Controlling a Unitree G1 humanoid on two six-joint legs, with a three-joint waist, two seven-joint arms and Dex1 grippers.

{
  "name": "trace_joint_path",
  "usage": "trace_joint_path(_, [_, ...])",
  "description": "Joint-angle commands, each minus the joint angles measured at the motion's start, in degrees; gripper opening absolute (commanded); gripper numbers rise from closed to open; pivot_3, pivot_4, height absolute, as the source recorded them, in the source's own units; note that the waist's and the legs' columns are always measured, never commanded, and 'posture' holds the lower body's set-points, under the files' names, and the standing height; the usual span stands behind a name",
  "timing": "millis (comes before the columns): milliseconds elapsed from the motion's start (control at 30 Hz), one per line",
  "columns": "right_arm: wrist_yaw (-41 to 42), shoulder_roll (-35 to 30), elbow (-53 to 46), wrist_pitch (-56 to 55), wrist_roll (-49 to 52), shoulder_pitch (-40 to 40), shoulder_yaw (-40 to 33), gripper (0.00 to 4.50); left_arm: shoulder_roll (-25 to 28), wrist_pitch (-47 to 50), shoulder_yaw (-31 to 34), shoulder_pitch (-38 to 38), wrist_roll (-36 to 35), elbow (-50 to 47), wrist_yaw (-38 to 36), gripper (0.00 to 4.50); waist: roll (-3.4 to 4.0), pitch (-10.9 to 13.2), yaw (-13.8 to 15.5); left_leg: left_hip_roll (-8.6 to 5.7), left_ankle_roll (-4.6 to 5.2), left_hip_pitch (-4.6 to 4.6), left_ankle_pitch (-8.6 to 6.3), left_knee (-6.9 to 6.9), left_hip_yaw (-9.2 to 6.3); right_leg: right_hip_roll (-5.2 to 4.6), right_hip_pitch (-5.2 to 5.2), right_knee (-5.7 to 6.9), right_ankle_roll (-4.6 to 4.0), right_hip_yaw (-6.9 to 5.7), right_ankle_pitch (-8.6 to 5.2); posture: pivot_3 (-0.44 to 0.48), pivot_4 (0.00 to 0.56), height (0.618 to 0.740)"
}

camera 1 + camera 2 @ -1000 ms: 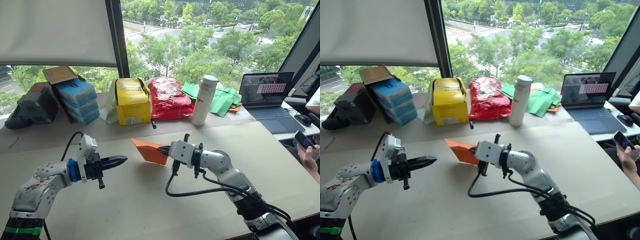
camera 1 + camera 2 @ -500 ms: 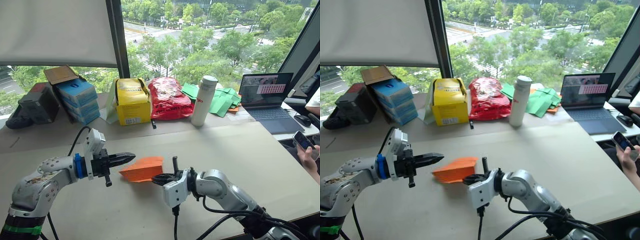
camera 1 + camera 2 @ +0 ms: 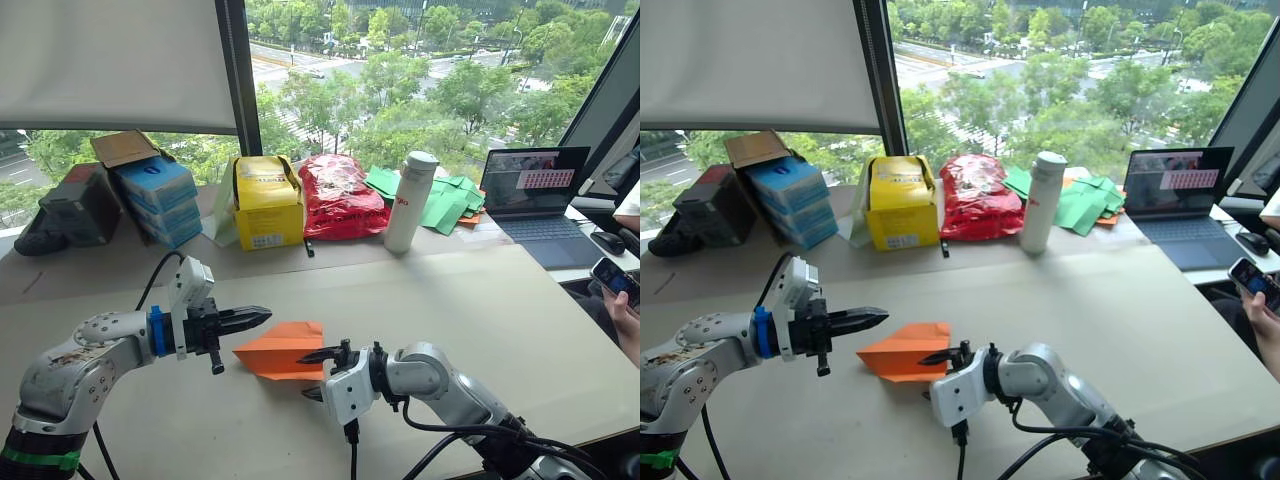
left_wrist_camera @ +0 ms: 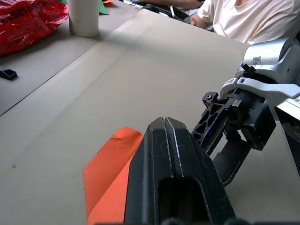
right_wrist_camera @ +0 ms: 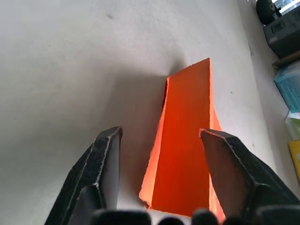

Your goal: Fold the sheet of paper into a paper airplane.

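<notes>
Beige matte table [image 3: 480,300] — orange paper airplane [image 3: 280,350], creased layered wedge, lies flat between my grippers. My right gripper [image 5: 161,140] released, black fingers spread astride wedge's end. My left gripper [image 3: 262,316] clenched, hovering just beside its pointed tip.

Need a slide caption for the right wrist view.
Open right gripper with black fingers straddling the folded orange paper airplane lying on the beige table.

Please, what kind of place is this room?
Probably an upper-floor office or lab: a long table by a big window above trees, an open laptop, and stacked boxes.
</notes>
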Motion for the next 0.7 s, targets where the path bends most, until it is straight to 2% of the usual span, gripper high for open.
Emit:
trace_joint_path(33, [4.3, -0.3, -8.4, 10.2, 10.8, -0.8, -5.5, 2.86, 0.6, -2.1, -0.7, -0.3, 1.4, 0.2, -1.1, 0.0, -0.02, 0.0, 0.0, 0.0, 0.0, 0.0, 0.0, 0.0, 0.0, 0.0, 0.0, 0.0, 0.0, 0.0, 0.0, 0.0, 0.15, 0.74])
trace_joint_path(167, [5.7, 1.6, -12.1, 24.9, 20.3, -3.2, -9.3, 2.86, 0.5, -3.1, -1.4, -0.2, 2.5, 0.7, -1.9, 0.0, -0.03, 0.0, -0.1, 0.02, 0.08, 0.0, -0.05, 0.0, -0.09, -0.01, 0.02, -0.02, 0.0, 0.04, 0.0, 0.0, 0.15, 0.74])
trace_joint_path(267, [5.7, 2.8, -11.4, 31.4, 21.6, -4.2, -8.1, 2.09, 0.3, -3.6, -1.6, -0.3, 2.7, 1.1, -2.2, 0.0, -0.03, 0.0, -0.1, 0.03, 0.17, 0.0, -0.1, -0.02, -0.11, -0.01, 0.01, -0.02, -0.01, 0.04, 0.0, 0.0, 0.15, 0.74])
trace_joint_path(433, [4.3, 4.4, -7.3, 31.3, 18.4, -3.4, -4.3, 0.29, 0.1, -4.3, -1.7, -0.2, 3.2, 1.5, -2.4, 0.0, -0.03, 0.0, 0.0, 0.0, 0.05, -0.05, -0.03, -0.02, -0.12, -0.03, -0.03, -0.02, -0.02, 0.02, -0.01, 0.0, 0.15, 0.74])
trace_joint_path(467, [4.4, 4.3, -6.3, 31.3, 17.6, -3.3, -3.4, 0.03, 0.2, -4.4, -1.7, -0.1, 3.3, 1.5, -2.4, 0.0, -0.03, 0.0, 0.0, -0.02, 0.06, -0.05, -0.03, -0.01, -0.1, -0.04, -0.02, -0.03, -0.02, 0.02, -0.01, 0.0, 0.15, 0.74])
trace_joint_path(700, [6.2, 2.0, -2.1, 35.5, 13.9, -2.9, 1.8, 0.01, 0.1, -5.5, -2.2, 0.0, 4.6, 1.9, -3.0, 0.0, -0.03, 0.0, 0.0, -0.03, 0.03, -0.06, -0.02, 0.0, -0.1, -0.04, -0.04, -0.02, -0.01, -0.01, 0.0, 0.0, 0.15, 0.74])
